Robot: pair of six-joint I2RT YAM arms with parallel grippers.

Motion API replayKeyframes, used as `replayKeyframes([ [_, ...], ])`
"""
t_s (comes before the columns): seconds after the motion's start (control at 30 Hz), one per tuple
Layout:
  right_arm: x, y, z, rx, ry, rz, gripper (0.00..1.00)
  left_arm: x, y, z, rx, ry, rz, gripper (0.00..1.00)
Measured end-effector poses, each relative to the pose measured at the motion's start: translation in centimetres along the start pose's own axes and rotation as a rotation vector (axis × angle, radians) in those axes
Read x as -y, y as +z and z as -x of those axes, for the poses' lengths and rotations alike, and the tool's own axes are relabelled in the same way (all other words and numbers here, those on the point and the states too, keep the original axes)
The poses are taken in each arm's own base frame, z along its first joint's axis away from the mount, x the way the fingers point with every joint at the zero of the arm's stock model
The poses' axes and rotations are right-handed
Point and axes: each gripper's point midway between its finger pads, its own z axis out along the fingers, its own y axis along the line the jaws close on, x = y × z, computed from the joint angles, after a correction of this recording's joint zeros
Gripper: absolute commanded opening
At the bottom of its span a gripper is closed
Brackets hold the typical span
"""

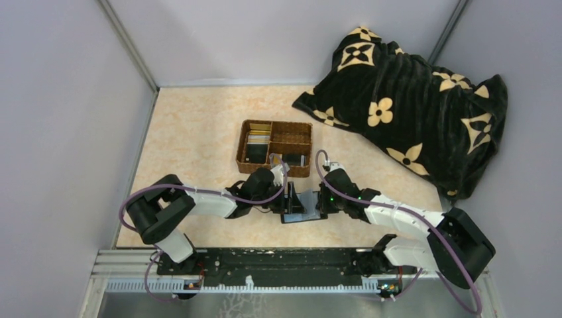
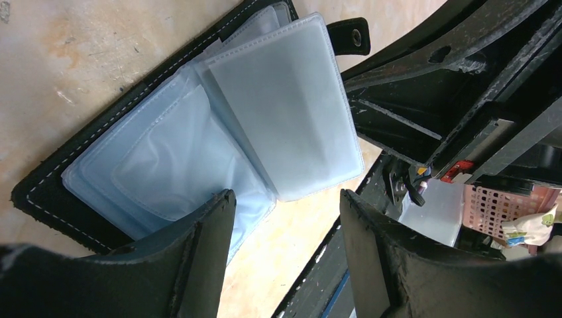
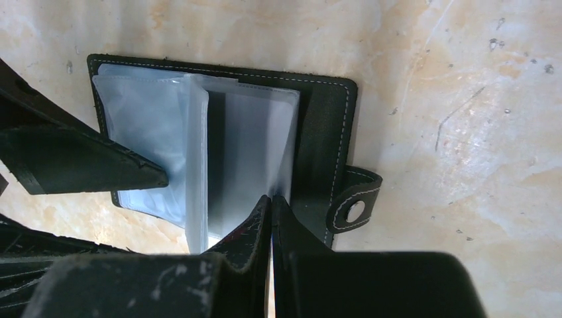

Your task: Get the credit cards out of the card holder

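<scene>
The card holder is lying open, spread left to right. The left gripper is hovering wide above its left half. The right gripper, shut, is touching its right sleeve.

From above, the card holder lay largely hidden between the left hand and the right hand; the cards in the wicker tray were too small to tell apart; whether the holder's cloudy sleeves held any card could not be told.
</scene>
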Motion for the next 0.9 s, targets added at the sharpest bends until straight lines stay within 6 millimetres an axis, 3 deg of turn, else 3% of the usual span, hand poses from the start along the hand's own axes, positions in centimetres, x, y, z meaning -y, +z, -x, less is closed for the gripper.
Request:
replayKeyframes([
  [0.37,-1.8,0.4,-0.3,-0.019,-0.019,0.072,0.00,-0.5,-0.7,0.1,0.007,0.017,0.045,0.66],
  [0.57,-3.4,0.5,0.5,-0.014,-0.037,0.101,0.00,-0.2,-1.4,0.4,0.019,0.030,0.053,0.65],
  [0.9,-5.8,0.9,0.9,-0.013,-0.075,0.146,0.00,3.5,-6.9,5.3,0.241,0.135,0.060,0.65],
])
